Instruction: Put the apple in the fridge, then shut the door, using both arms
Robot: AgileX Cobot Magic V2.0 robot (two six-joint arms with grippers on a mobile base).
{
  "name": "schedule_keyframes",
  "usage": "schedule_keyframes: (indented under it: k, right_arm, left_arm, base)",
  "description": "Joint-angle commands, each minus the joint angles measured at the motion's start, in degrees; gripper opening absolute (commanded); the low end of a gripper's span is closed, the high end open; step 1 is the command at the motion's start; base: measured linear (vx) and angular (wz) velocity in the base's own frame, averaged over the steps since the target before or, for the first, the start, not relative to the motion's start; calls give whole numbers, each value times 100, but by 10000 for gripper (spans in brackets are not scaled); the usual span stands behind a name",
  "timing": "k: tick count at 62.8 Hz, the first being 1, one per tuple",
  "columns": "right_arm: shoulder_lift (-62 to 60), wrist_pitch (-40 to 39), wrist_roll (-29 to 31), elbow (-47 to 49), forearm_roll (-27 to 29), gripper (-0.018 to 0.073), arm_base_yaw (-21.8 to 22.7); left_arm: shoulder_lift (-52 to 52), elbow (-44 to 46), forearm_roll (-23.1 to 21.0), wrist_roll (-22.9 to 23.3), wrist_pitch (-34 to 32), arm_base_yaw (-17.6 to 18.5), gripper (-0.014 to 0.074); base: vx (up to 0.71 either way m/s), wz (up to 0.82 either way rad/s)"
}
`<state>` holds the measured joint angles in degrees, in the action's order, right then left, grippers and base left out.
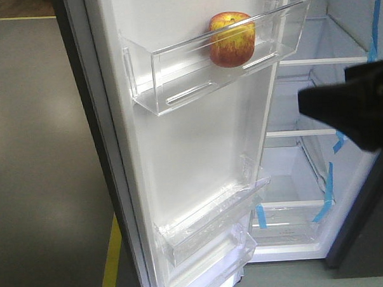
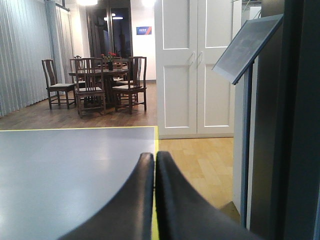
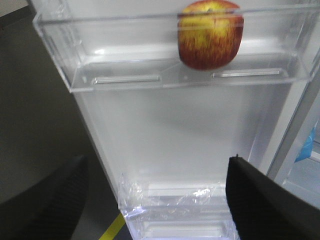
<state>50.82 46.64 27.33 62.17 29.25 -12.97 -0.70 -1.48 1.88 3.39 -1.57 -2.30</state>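
Note:
The apple, red with yellow, sits in the upper clear bin of the open door. It also shows in the right wrist view, in the bin. The fridge stands open behind, white inside with blue tape on its shelves. My right gripper is open and empty, below and back from the apple; its fingers frame the lower bin. In the front view the right arm is a blurred black shape at the right. My left gripper is shut and empty, pointing away over the grey floor.
Lower clear bins line the door. A yellow floor line runs past the door's edge. In the left wrist view the fridge's dark side is at the right, with white doors and a dining table with chairs far off.

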Motion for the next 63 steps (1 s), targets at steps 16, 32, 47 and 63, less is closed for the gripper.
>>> schedule_keyframes:
  k: [16,32,47,63]
  right_arm:
    - [-1973,295,-49,-1423,604,541,31]
    - [-3234,852,-69,-2272,862,541,31]
    - [-4071,1524,-360,-2733,870,541,31]
    - [-4493,1761,-678,-3065,849,541,31]
  left_arm:
    - [-72,-119,-56,53,-405,8,-6]
    - [-72,-119,-56,53,-405,8,-6]
    - [-72,-119,-56,53,-405,8,-6]
    - [-72,-119,-56,53,-405,8,-6]
  base:
    - [0,0]
    - [0,0]
    - [0,0]
    - [0,0]
